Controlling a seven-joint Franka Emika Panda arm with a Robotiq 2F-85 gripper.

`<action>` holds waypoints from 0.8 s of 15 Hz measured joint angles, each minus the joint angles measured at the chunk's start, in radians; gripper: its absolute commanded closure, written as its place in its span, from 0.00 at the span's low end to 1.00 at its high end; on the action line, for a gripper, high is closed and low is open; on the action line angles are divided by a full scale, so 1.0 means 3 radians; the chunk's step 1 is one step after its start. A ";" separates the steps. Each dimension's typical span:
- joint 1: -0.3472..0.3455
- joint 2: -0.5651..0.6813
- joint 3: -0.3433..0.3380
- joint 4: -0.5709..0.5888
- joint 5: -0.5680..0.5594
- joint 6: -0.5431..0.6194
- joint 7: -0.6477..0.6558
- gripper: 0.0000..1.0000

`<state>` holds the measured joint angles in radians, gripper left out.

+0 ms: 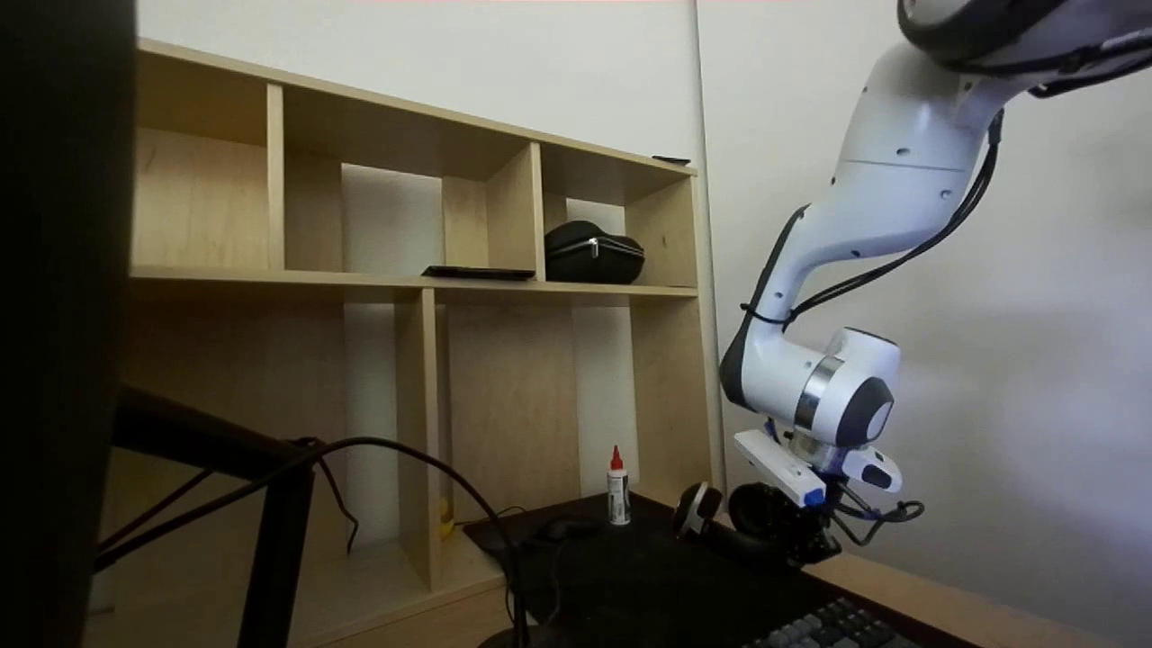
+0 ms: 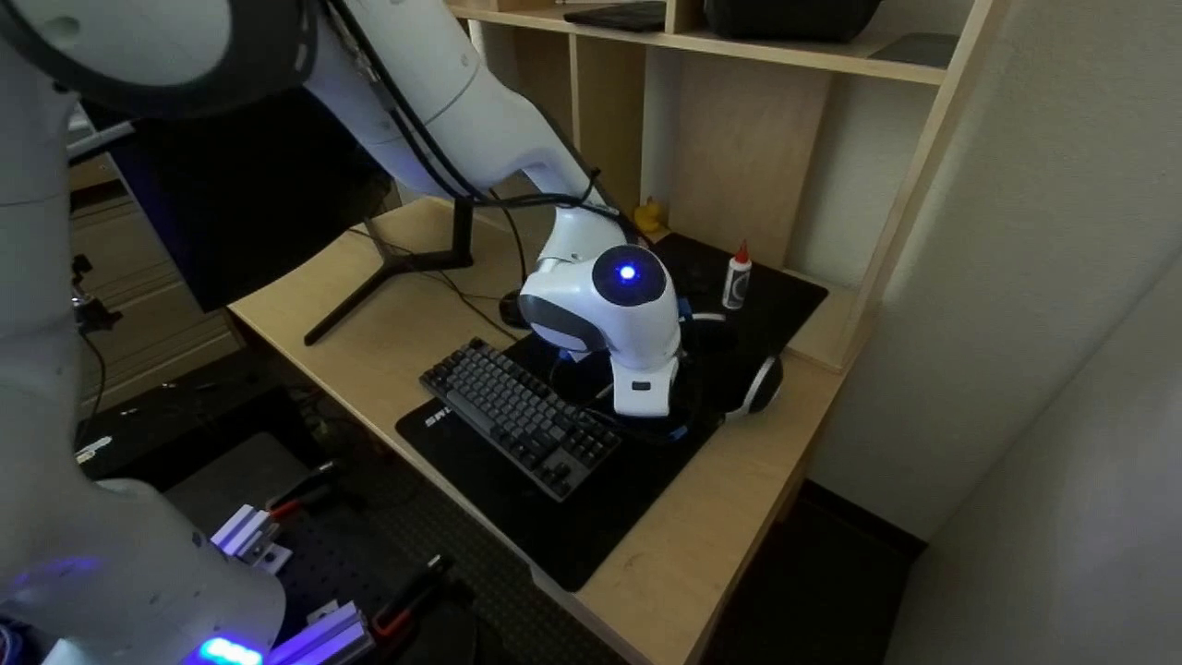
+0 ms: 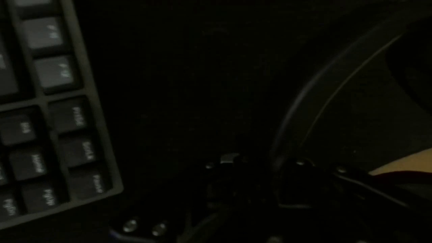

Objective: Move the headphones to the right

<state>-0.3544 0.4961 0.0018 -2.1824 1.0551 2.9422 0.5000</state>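
Note:
The black headphones (image 1: 697, 510) rest at the far end of the black desk mat (image 2: 646, 489). A white-edged ear cup (image 2: 765, 386) shows beyond my wrist in an exterior view. In the wrist view the headband (image 3: 312, 101) curves down from the upper right and passes between my fingers. My gripper (image 3: 263, 165) is low over the mat, its fingers drawn close on either side of the headband. The image there is very dark, so the contact is hard to see. In an exterior view my gripper (image 1: 810, 540) is beside the headphones; in another its fingers are hidden behind the wrist.
A keyboard (image 2: 522, 416) lies on the mat; its edge is left of my gripper in the wrist view. A white bottle with a red tip (image 2: 737, 279) stands near the shelf (image 1: 423, 283). A monitor stand (image 2: 406, 268), a mouse (image 1: 569, 527) and cables are also on the desk.

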 measured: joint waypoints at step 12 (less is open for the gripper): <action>0.0594 0.0634 -0.0696 0.0826 -0.0609 -0.0485 0.1405 0.38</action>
<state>-0.1763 0.6863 -0.2069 -1.9346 0.8724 2.7967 0.9214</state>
